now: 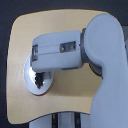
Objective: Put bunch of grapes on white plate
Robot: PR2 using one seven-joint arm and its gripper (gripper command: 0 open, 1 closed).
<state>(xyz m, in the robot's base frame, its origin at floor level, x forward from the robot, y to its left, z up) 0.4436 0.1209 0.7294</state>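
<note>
From above, we look down on a light wooden table (60,30) with rounded corners, most of its middle and the side toward the exterior view's right covered by the robot's pale grey arm (102,55). The arm comes in from the lower corner on the exterior view's right, bends, and runs across the tabletop toward the exterior view's left, ending in a boxy forearm and wrist section (55,50).

Below that section, near the table's edge on the exterior view's left, sits the white plate (31,84) — only its lower and left parts show, the rest hidden beneath the wrist. Over the plate is the gripper (40,78), its fingers hidden beneath the wrist. A small dark cluster shows on the plate, which we take to be the bunch of grapes (39,80); it lies within the plate's rim, close to the plate's middle. The fingers are out of our sight, so we cannot tell how far apart the fingers stand, nor whether they are clasping the bunch.

The upper stretch of the table, along its far edge, is bare wood. Below the table's near edge, pale grey vertical parts of the robot's base (65,120) show, with narrow dark gaps between them.
</note>
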